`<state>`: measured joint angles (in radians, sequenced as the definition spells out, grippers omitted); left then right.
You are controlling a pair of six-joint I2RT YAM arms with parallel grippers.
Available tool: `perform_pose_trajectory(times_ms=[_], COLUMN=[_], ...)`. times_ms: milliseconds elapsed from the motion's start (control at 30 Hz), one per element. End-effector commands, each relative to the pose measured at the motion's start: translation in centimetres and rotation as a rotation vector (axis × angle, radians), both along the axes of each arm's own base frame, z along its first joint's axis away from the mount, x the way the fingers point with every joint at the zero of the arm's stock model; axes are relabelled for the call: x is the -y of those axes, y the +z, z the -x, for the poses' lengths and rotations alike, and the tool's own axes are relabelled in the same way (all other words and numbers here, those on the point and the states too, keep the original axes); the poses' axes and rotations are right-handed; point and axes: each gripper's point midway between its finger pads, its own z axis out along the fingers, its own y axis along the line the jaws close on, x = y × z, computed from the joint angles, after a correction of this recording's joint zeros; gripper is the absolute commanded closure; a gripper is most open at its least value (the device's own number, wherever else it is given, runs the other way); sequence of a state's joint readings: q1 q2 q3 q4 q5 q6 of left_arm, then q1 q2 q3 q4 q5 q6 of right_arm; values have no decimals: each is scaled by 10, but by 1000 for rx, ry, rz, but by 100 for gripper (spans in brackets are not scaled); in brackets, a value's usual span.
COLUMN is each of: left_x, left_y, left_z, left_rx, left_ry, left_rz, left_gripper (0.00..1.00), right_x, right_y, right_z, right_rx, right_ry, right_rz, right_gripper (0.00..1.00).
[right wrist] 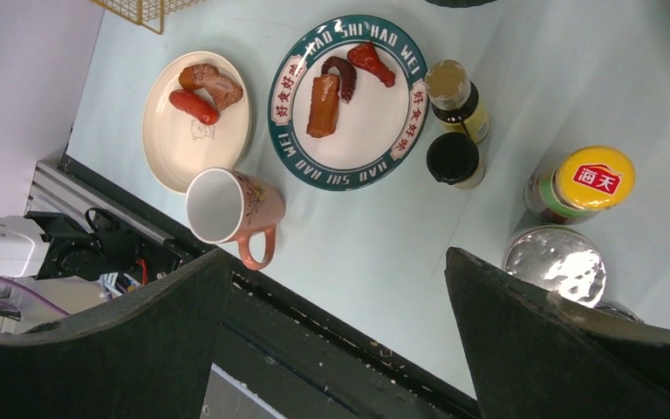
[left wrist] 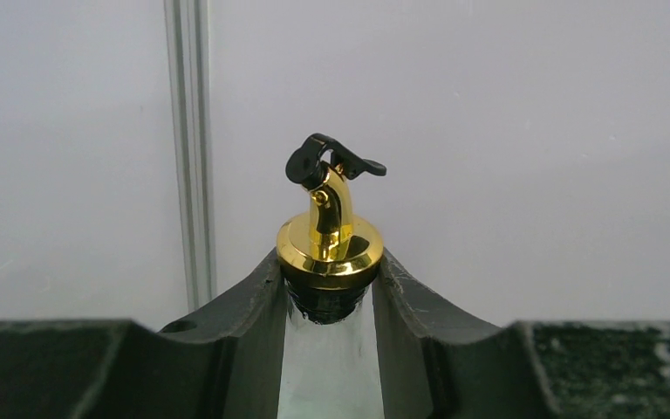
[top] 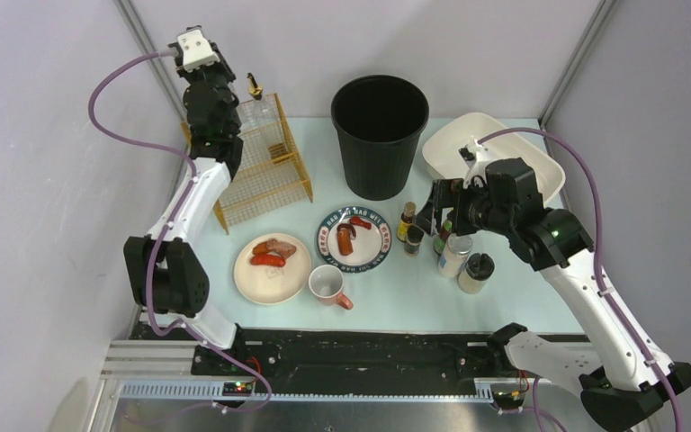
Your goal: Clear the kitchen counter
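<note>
The pale mint kitchen counter [top: 504, 297] carries a cream plate [top: 274, 283] with sausage and meat, a green-rimmed plate [top: 324, 236] with food pieces, a pink mug [top: 328, 285] and a cluster of condiment bottles [top: 457, 256]. My left gripper [top: 241, 108] is shut on the neck of a clear glass bottle [left wrist: 327, 367] with a gold pourer [left wrist: 330, 236], at the back left by the yellow wire rack [top: 265, 171]. My right gripper [right wrist: 336, 257] hangs open and empty above the bottle cluster, near a metal-lidded jar [right wrist: 557, 264] and a yellow-capped jar [right wrist: 589, 179].
A tall black bin [top: 380, 135] stands at the back centre. A white basin [top: 540, 175] sits at the back right behind the right arm. Walls close in on the left, back and right. A black rail [top: 351, 346] runs along the front edge.
</note>
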<state>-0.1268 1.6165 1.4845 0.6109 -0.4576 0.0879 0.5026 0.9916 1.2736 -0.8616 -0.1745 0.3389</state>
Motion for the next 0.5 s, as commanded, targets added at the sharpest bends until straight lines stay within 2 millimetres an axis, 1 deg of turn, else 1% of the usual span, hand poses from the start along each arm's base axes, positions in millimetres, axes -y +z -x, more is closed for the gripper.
perform_pose_trajectory(times_ms=[0,233,467], left_x=[-7,-4,2], left_y=[64,62,61], left_z=[35,33,30], left_rx=[235,216,224], left_ry=[47,113,119], left_rz=[15,-40,-66], left_gripper=[100,100,100], right_x=[-5,-5,-6], right_y=[4,-1,-2], right_z=[-2,-3,-1], right_rx=[18,-1,-5], right_ry=[22,14,16], right_rz=[-6,1,5], right_gripper=[3,3,3])
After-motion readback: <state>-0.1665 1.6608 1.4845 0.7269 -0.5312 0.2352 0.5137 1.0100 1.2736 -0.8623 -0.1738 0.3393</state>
